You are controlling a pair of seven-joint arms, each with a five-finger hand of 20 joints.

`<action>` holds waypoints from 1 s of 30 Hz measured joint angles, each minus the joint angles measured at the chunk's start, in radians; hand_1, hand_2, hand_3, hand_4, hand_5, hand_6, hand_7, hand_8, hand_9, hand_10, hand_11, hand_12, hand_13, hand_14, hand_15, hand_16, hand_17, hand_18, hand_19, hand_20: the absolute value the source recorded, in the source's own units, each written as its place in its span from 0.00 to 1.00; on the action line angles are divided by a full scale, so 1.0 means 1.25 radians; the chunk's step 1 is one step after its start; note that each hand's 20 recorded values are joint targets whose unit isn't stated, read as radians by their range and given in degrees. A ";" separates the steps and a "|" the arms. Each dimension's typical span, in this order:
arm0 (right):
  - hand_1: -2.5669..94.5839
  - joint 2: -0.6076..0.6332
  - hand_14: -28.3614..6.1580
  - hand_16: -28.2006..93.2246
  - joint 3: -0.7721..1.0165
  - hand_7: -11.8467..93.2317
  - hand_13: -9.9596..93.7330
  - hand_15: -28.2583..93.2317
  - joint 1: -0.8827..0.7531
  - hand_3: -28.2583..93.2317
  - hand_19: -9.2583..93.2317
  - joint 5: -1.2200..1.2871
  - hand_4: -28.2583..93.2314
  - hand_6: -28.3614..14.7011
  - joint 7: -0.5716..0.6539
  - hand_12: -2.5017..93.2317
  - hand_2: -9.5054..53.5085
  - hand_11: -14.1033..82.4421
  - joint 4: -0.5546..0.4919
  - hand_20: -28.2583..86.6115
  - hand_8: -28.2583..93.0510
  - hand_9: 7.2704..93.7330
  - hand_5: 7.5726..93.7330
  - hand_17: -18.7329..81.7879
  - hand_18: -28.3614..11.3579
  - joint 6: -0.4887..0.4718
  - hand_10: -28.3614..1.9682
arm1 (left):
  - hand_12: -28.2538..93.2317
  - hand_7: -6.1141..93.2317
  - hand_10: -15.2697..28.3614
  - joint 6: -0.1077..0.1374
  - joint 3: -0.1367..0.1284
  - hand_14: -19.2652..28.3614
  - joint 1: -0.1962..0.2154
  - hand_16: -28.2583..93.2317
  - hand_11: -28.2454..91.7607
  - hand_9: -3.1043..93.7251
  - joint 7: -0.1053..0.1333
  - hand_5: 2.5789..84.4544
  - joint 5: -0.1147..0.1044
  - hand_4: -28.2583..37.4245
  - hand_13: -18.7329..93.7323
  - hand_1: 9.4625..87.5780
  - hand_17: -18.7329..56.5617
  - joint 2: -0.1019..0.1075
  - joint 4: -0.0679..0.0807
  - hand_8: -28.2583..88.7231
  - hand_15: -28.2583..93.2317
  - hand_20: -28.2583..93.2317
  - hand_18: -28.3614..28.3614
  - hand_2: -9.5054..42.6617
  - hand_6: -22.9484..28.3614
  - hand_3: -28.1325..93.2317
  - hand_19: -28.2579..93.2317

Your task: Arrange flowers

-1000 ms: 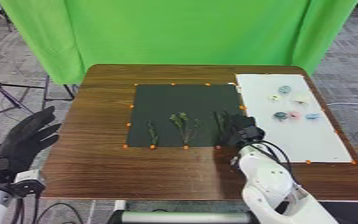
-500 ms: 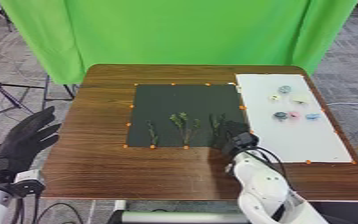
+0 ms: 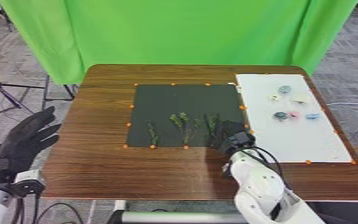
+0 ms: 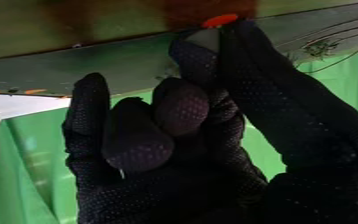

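"Before we fuss over the small stuff, what's the whole layout?"

"A brown wooden table (image 3: 95,160), with a flat, matt black rectangular mat (image 3: 171,97) on it and a smooth white rectangular board (image 3: 295,142) on the mat's right."

"And the hands?"

"The left hand (image 3: 24,134), in black fabric, is off the table's left edge, its fingers loose and nearly straight, grasping nothing. The right hand (image 3: 235,133), gloved the same, is low at the mat's near right corner, thumb and a finger closed together in what I judge to be a pinch on the stem."

"Which stem?"

"The slim, dark green, leafy right-hand stem (image 3: 212,123), lying on the mat. The bushier green middle stem (image 3: 182,119) is to its left, and the thin green left-hand stem (image 3: 152,131) farther over."

"So the step is lining that one up. How would you do it?"

"Pinch near the foot, keep the wrist low, slide it flat rather than lift, then part the fingertips straight away from it. Twist, and the leafy top may swing into its neighbour."

"And the blooms?"

"Leave the small pale and coloured flower heads (image 3: 294,114) on the board until the stems are right."

"Anything to aim by?"

"The tiny round orange sticker (image 4: 220,20) by the fingertips; I'd bring the foot to that."
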 measured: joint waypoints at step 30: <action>0.25 -0.013 0.39 0.48 0.028 0.65 0.55 0.96 0.011 0.93 0.81 0.023 0.00 0.41 0.013 0.54 0.00 0.87 -0.005 0.63 0.05 0.31 0.30 0.36 0.16 -0.011 0.23 | 0.39 0.29 0.55 0.000 0.000 0.65 0.000 0.26 0.36 0.22 -0.002 0.24 0.000 0.00 0.30 0.18 0.13 0.000 0.000 0.15 0.42 0.29 0.83 0.09 0.47 0.82 0.56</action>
